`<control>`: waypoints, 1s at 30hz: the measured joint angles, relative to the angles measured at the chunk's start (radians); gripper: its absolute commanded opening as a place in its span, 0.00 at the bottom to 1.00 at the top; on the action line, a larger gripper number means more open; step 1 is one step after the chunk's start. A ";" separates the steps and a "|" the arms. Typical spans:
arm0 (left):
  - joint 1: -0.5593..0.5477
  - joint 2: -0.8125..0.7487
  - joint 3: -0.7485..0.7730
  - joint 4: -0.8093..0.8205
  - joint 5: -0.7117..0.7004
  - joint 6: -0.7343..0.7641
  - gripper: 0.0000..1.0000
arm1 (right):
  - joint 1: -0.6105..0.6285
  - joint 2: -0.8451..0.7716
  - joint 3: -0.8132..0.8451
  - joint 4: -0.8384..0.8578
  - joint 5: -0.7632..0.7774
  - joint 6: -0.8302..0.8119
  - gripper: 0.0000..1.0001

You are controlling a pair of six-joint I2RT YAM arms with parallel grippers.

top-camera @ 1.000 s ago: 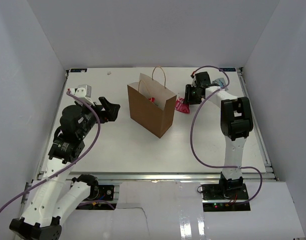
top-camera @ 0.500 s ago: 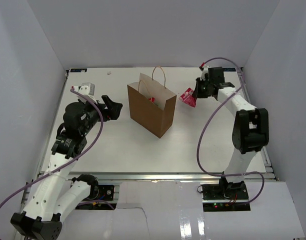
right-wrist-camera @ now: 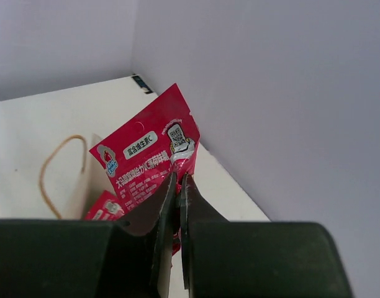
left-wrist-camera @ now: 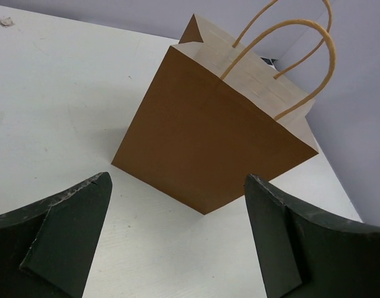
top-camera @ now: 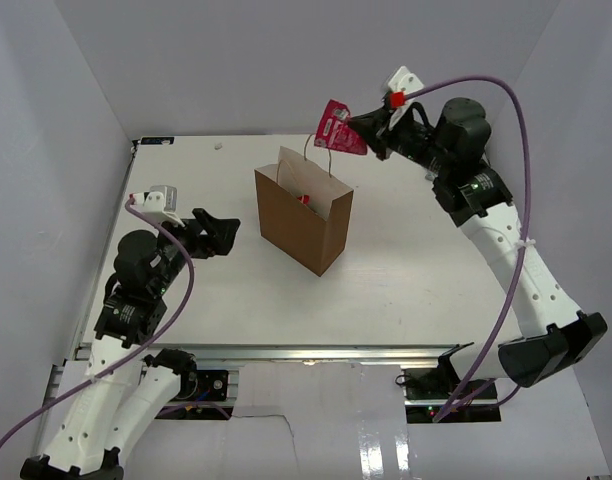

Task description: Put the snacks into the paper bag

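The brown paper bag [top-camera: 296,222] stands open, a red snack [top-camera: 303,199] inside; a pink-red packet [top-camera: 335,130] hangs above it.

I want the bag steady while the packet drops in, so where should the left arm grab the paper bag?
Probably the top rim of the paper bag wall facing the left gripper, coming down from above, one finger inside. The bag stands upright and open, and its thin edge suits the jaws better than its broad body.

A robotics lab cell: bare white walls [top-camera: 286,60] boxing a white table [top-camera: 406,280].
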 measured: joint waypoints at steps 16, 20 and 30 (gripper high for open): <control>0.000 -0.128 -0.029 -0.037 0.004 -0.069 0.98 | 0.320 0.098 -0.079 0.027 0.400 -0.098 0.10; 0.000 -0.112 -0.029 -0.037 0.007 -0.072 0.98 | 0.319 0.095 -0.101 0.060 0.442 -0.097 0.44; 0.000 -0.074 -0.031 -0.036 0.022 -0.079 0.98 | 0.272 0.046 -0.142 0.042 0.408 -0.122 0.67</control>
